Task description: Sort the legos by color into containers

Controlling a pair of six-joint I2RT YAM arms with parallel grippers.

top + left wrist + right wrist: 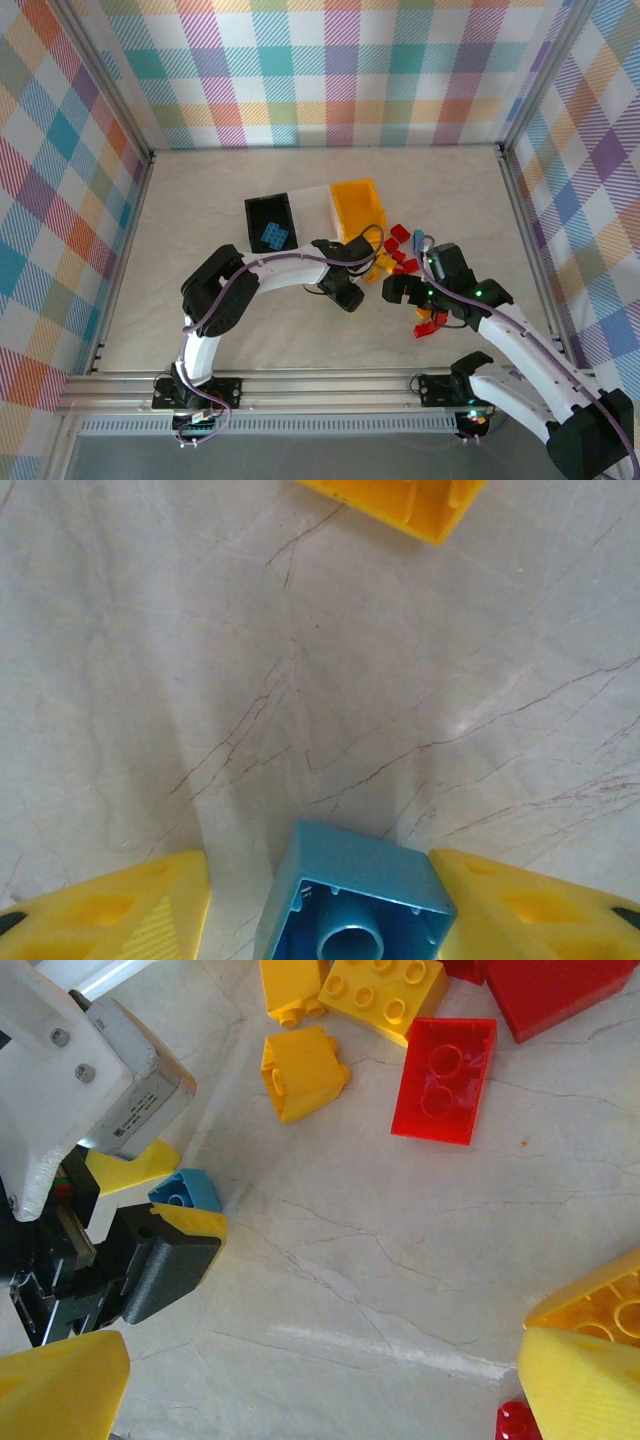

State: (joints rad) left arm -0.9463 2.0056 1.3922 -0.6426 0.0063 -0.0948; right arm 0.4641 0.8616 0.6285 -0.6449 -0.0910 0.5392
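- Nearest, the left gripper (318,870) sits short of the black bin (262,207) and to its right, its jaws part open around a blue brick (350,890). To do this step well, I'd close on the brick, lift clear of the table and swing over to the black bin. I'd let go only when fully above its opening, and low, so the brick cannot bounce out.
- Between the fingertips, the brick shows its hollow underside to the wrist camera. One pad (500,900) lies against its side, while a sliver of table shows by the other. The brick looks off-centre, so a slow close seems wise.
- Farther right of the black bin, the right gripper (320,1372) is spread wide and holds nothing. A yellow brick (605,1305) lies just beside one fingertip.
- Loose red legos (400,245) lie well to the right of the black bin.
- Farthest, the black bin holds blue bricks (273,237). The clear bin (310,203) stands against its right side, and the yellow bin (352,186) comes next.
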